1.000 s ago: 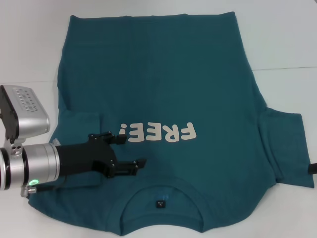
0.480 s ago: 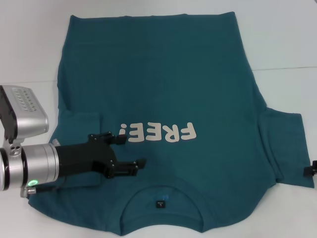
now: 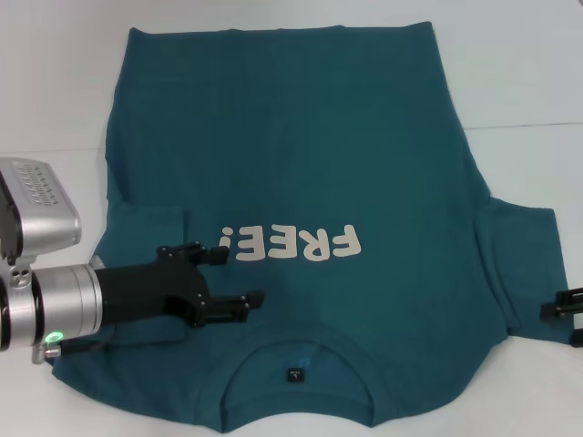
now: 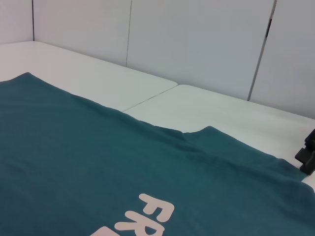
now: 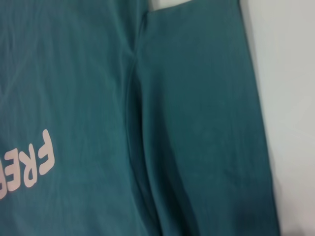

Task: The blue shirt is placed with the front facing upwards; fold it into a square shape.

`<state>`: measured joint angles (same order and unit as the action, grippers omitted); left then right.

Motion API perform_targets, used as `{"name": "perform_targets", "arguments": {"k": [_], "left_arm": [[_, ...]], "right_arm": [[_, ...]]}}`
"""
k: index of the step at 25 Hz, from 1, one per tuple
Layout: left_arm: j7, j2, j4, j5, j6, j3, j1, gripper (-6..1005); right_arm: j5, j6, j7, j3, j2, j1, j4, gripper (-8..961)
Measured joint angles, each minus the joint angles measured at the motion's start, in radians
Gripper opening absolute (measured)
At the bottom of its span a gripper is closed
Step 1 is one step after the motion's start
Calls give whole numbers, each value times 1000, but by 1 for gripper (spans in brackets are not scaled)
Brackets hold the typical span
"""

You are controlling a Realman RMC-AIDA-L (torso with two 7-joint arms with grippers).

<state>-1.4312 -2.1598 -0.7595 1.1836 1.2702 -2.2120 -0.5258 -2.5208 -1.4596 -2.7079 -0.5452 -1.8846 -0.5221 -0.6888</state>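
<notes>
Head view — blue shirt (image 3: 301,155) reads "FREE!"; left end effector (image 3: 223,278) spread; right's (image 3: 565,307) state unclear.

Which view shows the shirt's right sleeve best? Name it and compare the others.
The right wrist view: the right sleeve fills it, lying flat and still unfolded. The head view shows the sleeve whole but at the edge, with the right gripper beside it. The left wrist view catches it only at a low angle.
</notes>
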Motion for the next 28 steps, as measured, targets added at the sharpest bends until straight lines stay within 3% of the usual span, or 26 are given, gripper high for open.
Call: {"name": "perform_targets", "arguments": {"k": [12,21,28], "left_arm": [[-1,0,0,-6,0,-2,1,887],[-1,0,-8,-7,18,-2,5,887],[-2,0,-9,-5,18,-1,6,887]], "right_arm": [[5,18,4,9,-5,-6,-6,700],[-25,4,5,1,10,9,-12,699],[-22,9,7,7,-6,5,-14,697]]}}
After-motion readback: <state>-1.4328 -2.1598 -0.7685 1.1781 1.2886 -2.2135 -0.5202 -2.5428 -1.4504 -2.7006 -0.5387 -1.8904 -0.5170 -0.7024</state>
